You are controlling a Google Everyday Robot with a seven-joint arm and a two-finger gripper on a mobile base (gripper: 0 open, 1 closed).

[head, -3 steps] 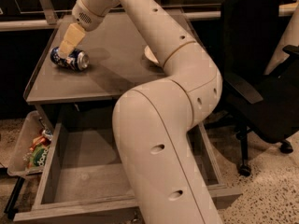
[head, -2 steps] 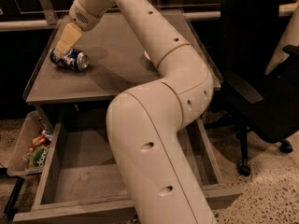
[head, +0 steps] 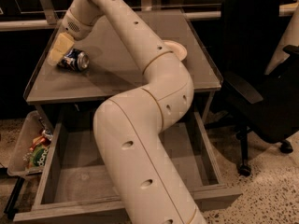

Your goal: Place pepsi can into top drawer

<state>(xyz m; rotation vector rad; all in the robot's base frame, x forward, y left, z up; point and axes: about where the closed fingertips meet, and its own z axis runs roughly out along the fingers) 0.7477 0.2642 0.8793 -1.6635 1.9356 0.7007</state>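
Note:
The pepsi can (head: 74,60) lies on its side on the grey tabletop (head: 117,78), near the table's left edge. My gripper (head: 58,51) hangs at the end of the long cream arm, right against the can's left end and slightly above it. I cannot see whether it touches the can. Below the tabletop the top drawer (head: 70,181) stands pulled out towards the front. My arm's thick lower links cover much of its floor.
A white bowl (head: 176,49) rests on the tabletop behind my arm, at the right. A clear plastic bin (head: 21,146) of snack packets sits left of the drawer. A black office chair (head: 261,78) stands close to the table's right side.
My gripper has come down and a little left, closer to the can's left end. The can still lies on the tabletop. The arm's lower links have shifted a little to the left.

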